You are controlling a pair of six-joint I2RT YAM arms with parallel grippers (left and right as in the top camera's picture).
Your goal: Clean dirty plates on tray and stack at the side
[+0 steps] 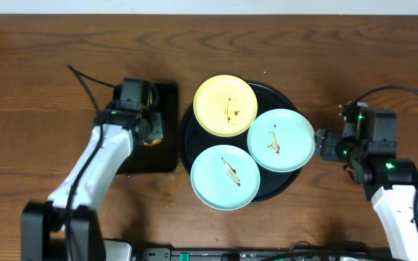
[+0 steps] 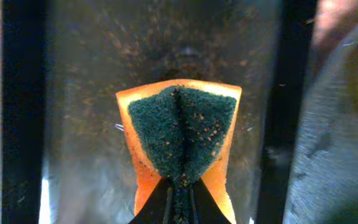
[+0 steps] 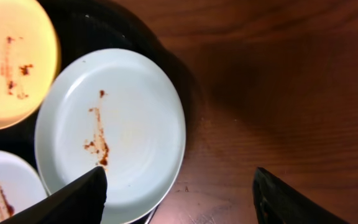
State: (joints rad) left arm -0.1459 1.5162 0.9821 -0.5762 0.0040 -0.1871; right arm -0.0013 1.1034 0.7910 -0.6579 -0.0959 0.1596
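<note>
We see the right gripper (image 3: 180, 177), jaws spread wide, hovering above the rim of a brown-smeared mint-blue plate (image 3: 114, 124); a yellow plate (image 3: 8, 62) lies at ten o'clock on the black tray (image 3: 104, 28).

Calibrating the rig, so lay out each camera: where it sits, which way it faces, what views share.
Overhead: above the table, facing down on the round tray of three plates; both arms show.
Left wrist: on the left arm, facing down at a sponge pinched in the left end effector, over the rectangular tray.
Right wrist: on the right arm, facing down at a mint plate; the open right end effector is still above its rim.
Shared: overhead and right wrist both show that plate and the yellow plate.
</note>
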